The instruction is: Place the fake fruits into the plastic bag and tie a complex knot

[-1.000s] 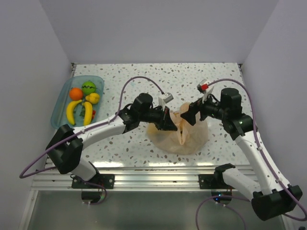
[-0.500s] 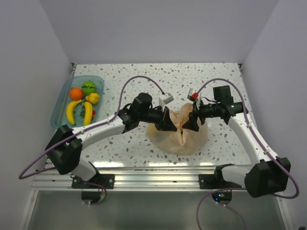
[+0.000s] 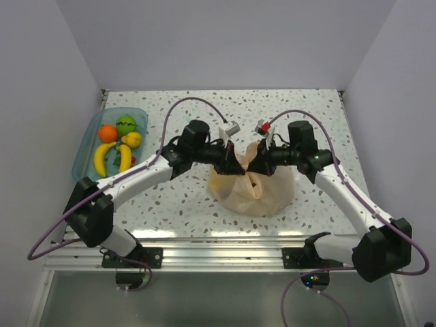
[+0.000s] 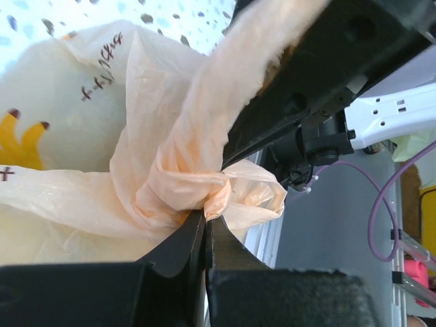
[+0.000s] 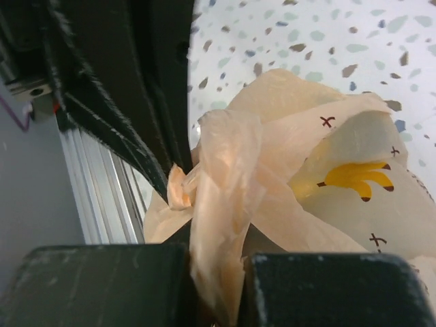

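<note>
Moved: my right gripper [image 3: 256, 165] has swung in from the right and clamped. A second ago it stood spread, clear of the bag. The neck now stands narrower between my two arms.
Bag: the plastic bag [image 3: 255, 194] sits on the table [image 3: 306, 109], toward the near edge and a little right of centre, with its neck gathered upward.
Knot: the knot [image 4: 178, 194] is a twisted wad at the neck. I judge it a single turn, not yet complex.
Left gripper: my left gripper [image 3: 234, 163] is pressed together, pinching a small fold of film right at the twist.
Right gripper: it is pressed together on the handle strand [image 5: 218, 204] that rises from the twist, and the two sets of jaws almost meet.
Doing it well: I would draw the two pinches apart evenly, left and right. Steady tension should cinch the twist without tearing the thin film. Then I would wrap again.
Fruits: the fake fruits [image 3: 117, 142] lie in the blue tray [image 3: 83, 153] at far left, well apart from the bag.
Hard to tell: the bag's inside is hidden. The yellow banana shape on its wall is print. I cannot pick out a second tail. From above, my jaws cover the knot.
</note>
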